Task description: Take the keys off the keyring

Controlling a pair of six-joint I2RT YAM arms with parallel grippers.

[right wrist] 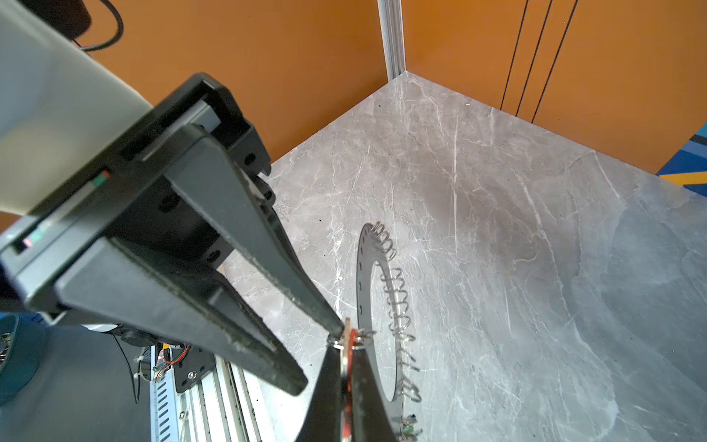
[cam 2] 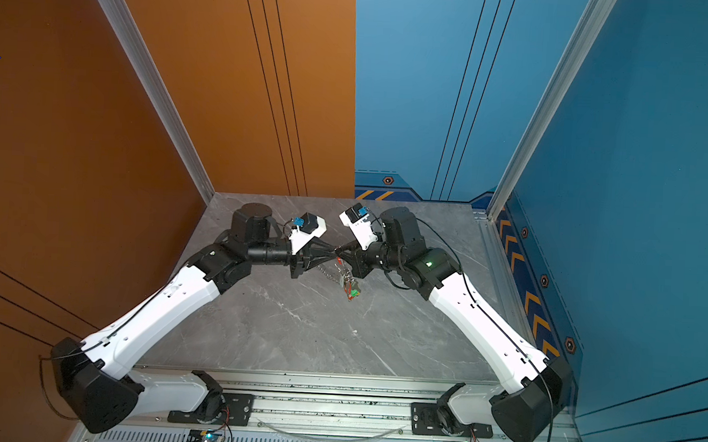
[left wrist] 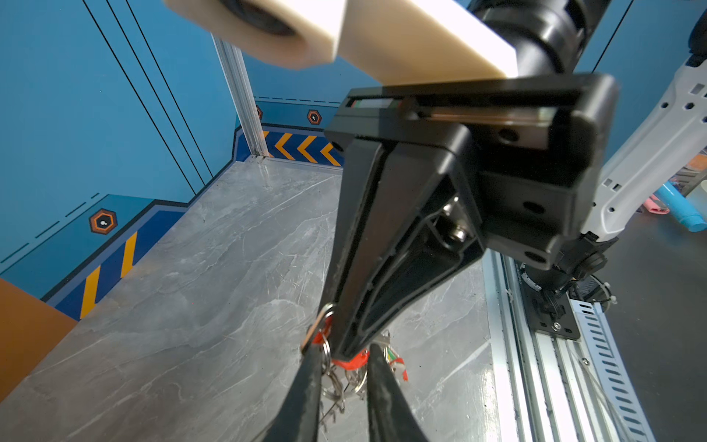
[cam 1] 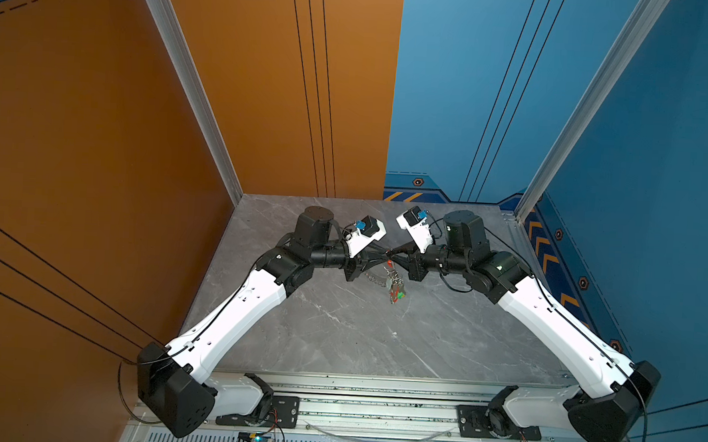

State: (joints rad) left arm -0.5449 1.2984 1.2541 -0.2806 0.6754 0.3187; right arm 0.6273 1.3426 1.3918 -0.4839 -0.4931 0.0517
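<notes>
Right gripper (left wrist: 346,350) clamped on red-tagged key (left wrist: 354,361). Left gripper (right wrist: 319,358) fingers apart, one tip against it. Keyring (right wrist: 364,275) on edge beside both tips, lower centre of frame; other keys (cam 1: 396,293) bunched mid-frame over table (cam 1: 338,333).

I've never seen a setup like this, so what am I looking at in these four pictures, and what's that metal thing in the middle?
Two white-and-black robot arms sit at a grey marble table, each ending in a two-fingered gripper. Two pictures look down from overhead, nearly identical; the other two come from cameras on the arms' wrists. The grippers meet mid-table at the keyring, a flat metal disc with a big hole and wire rings along its rim, with tagged keys hanging from it. The right gripper is shut on what looks like a red tag; the left gripper has its jaws slightly apart beside it.
</notes>
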